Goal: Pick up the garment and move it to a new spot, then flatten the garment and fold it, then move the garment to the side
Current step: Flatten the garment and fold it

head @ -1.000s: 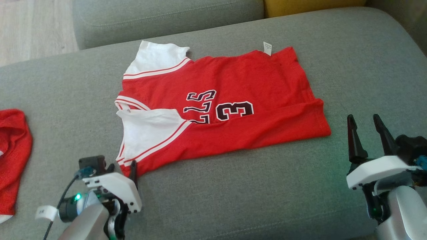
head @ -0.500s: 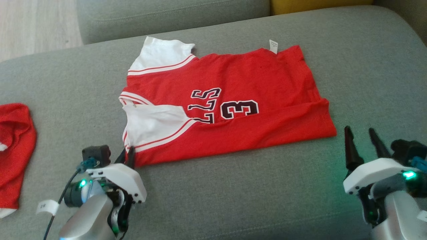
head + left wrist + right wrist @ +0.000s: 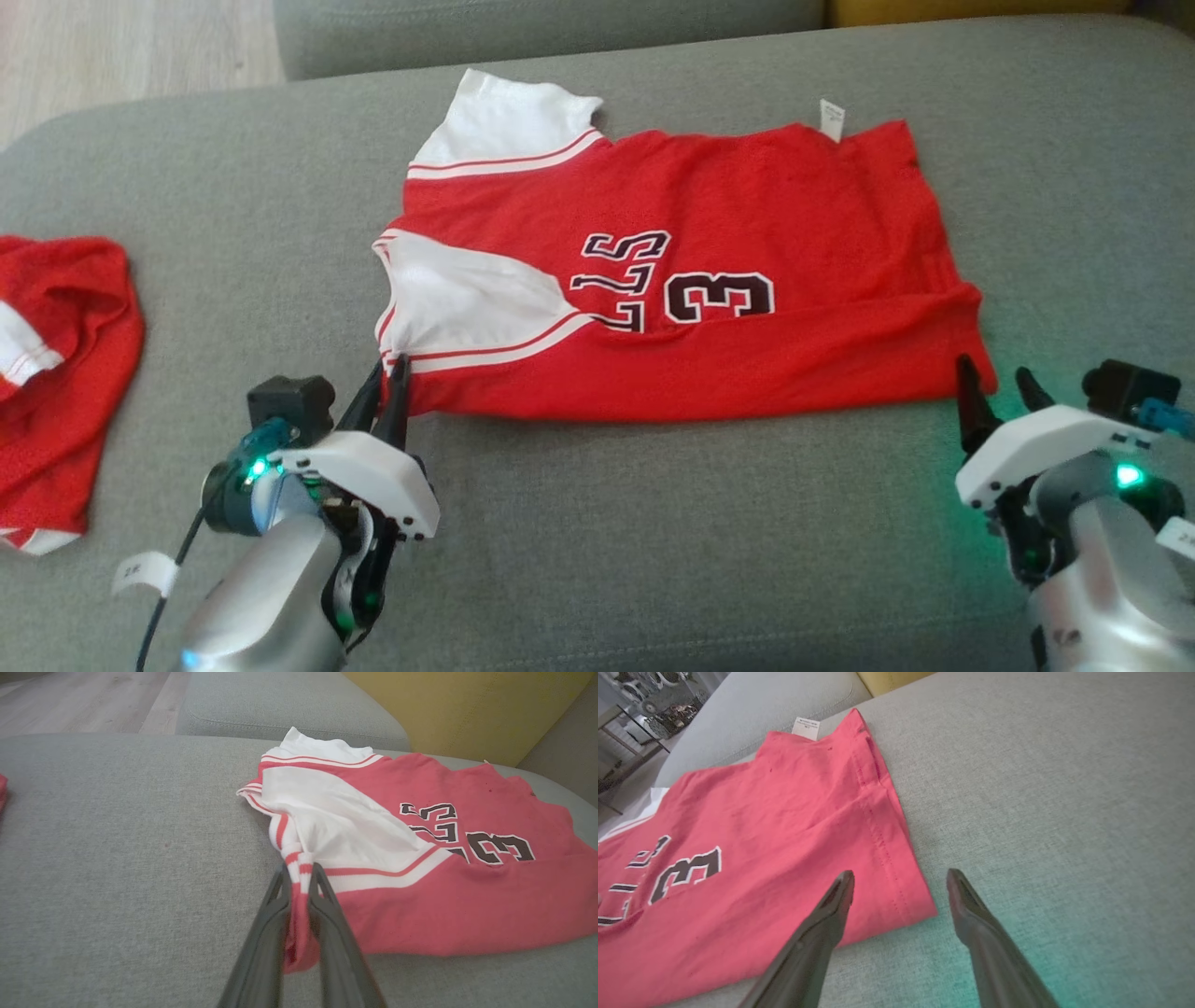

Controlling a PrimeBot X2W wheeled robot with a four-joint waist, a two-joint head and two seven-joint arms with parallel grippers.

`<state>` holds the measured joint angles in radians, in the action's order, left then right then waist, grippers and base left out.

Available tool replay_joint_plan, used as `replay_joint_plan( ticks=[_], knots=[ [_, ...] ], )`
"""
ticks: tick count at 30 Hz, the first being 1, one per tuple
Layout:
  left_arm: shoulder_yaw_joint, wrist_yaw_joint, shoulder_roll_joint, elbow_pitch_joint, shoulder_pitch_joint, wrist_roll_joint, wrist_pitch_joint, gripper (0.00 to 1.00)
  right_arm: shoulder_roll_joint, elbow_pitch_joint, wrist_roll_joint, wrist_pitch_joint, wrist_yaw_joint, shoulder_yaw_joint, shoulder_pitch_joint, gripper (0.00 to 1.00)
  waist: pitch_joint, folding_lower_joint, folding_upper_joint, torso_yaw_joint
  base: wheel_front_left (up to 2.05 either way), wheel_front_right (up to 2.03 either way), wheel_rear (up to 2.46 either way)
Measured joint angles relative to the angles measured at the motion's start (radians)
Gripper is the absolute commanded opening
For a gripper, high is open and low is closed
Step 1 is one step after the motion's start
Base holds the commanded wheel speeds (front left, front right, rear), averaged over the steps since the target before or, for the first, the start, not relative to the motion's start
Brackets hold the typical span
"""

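- garment (image 3: 709,280): a red jersey with white sleeves, lying flat on the grey cushion (image 3: 653,523) of a sofa. its near long edge is doubled over towards the middle. collar end faces the robot's left, hem end its right.
- left pincer (image 3: 300,868): closed on a narrow bunch of the striped sleeve edge at the near-left corner. the fabric is pinched between the two fingers.
- right pincer (image 3: 901,873): jaws apart, one finger either side of the near-right hem corner, holding nothing. contact with the cloth cannot be confirmed.
- risk 1: the left hold takes in only a thin gather of trim. a firm pull may let it slip free, or drag the sleeve out and leave the body behind.
- risk 2: if the right pincer closes on the top layer alone, the doubled edge is likely to open and the fold is lost. closing too low may catch the cushion cover instead.
- risk 3: with one end held and the other free, any lift would skew the jersey and wrinkle it.
- risk 4: a second red garment (image 3: 56,373) lies well apart to the left. a sideways move that way could land on it.
- writing: dark, white-edged letters "lls" and a large "3" are legible on the chest. the rest is hidden under the fold.
- label: a small white tag (image 3: 830,119) stands at the far hem edge, print too small to read.
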<state>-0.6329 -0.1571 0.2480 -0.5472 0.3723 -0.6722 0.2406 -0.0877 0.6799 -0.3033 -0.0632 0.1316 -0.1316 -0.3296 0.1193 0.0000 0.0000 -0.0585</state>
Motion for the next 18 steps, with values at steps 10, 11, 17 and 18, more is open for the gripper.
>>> replay_joint_plan(
  ticks=[10, 11, 17, 18],
  knots=[
    [-0.009, 0.008, 0.000, 0.014, 0.000, 0.002, -0.001, 0.00, -0.040, 0.147, 0.053, 0.006, 0.000, -0.019, -0.106, 1.00, 0.041, 0.0000, 0.0000, 0.028, 0.00, 0.00, 0.00],
    [-0.010, 0.008, 0.001, 0.016, 0.000, 0.002, -0.001, 0.00, -0.045, 0.162, 0.057, 0.004, 0.000, -0.021, -0.116, 1.00, 0.045, 0.0000, 0.0000, 0.030, 0.00, 0.00, 0.00],
    [-0.010, 0.007, 0.001, 0.018, 0.002, 0.002, -0.001, 0.00, -0.052, 0.189, 0.017, -0.026, 0.000, 0.031, -0.143, 0.00, 0.057, 0.0000, 0.0000, 0.034, 0.00, 0.00, 0.00],
    [-0.010, 0.007, 0.001, 0.015, 0.003, 0.002, -0.001, 0.00, -0.056, 0.190, 0.004, -0.025, 0.000, 0.046, -0.150, 0.00, 0.052, 0.0000, 0.0000, 0.033, 0.00, 0.00, 0.00]
  ],
)
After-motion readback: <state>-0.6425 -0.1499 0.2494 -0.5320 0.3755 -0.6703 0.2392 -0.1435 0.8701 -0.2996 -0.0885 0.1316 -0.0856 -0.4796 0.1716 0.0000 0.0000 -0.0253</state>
